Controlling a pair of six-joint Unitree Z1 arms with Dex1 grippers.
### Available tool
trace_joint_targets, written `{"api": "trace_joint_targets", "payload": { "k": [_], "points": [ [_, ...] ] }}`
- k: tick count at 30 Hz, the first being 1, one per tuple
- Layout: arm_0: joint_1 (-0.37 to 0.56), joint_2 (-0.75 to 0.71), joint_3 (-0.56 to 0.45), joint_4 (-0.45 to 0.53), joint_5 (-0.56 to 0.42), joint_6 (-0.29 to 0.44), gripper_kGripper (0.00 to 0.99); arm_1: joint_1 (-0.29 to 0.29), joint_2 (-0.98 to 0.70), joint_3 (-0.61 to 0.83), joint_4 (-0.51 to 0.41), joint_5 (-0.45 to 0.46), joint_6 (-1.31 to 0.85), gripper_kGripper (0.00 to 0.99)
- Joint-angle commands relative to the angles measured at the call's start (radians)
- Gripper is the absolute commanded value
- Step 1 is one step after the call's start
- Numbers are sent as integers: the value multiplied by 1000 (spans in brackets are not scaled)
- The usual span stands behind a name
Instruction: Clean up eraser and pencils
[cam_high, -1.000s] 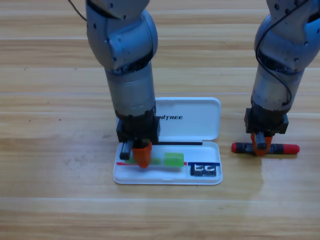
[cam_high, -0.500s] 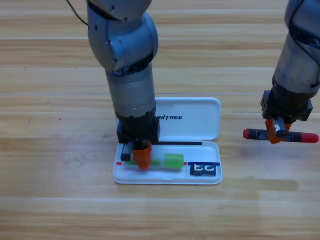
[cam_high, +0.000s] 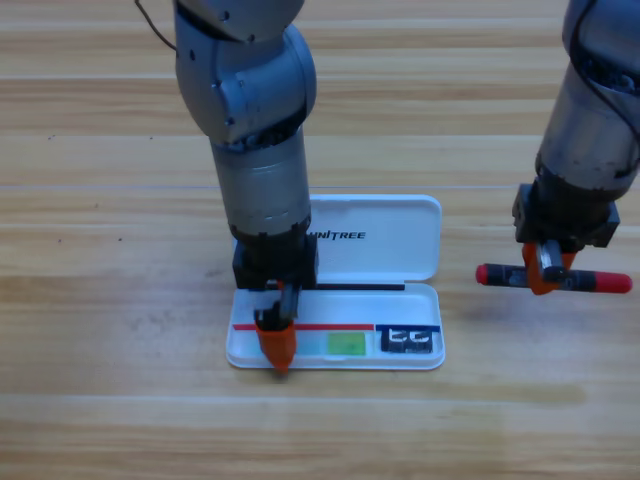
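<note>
Wooden table (cam_high: 110, 330): carries all items. White case (cam_high: 380, 262): lying open near the middle, lid flat behind the tray. Left pincer (cam_high: 276, 338): pointing down over the tray's left end; released. Right pincer (cam_high: 547, 270): right of the case, clenched on the black pencil (cam_high: 598, 281) with red ends, held level above the table. Green pencil (cam_high: 345, 344): lying in the tray, partly hidden. Eraser (cam_high: 409, 340): in the tray's right end.
</note>
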Motion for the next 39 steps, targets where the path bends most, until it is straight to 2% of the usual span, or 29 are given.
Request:
{"api": "trace_joint_targets", "payload": {
  "k": [1, 7, 13, 17, 25, 39],
  "points": [
    [-21, 23, 10, 12, 6, -8, 990, 84, 26, -67, 43, 14, 18, 0],
    [-3, -108, 51, 25, 45, -9, 990, 147, 147, -252, 109, 14, 52, 0],
    [100, -335, 229, 21, 95, 2, 990, 191, 317, -493, 179, 11, 76, 0],
    [169, -422, 337, -7, 95, 21, 990, 211, 393, -582, 184, 6, 76, 0],
    [217, -497, 481, -102, 85, 34, 990, 222, 471, -664, 184, 3, 79, 0],
    [226, -502, 519, -134, 81, 32, 990, 233, 520, -696, 184, 5, 107, 0]
  ]
}}
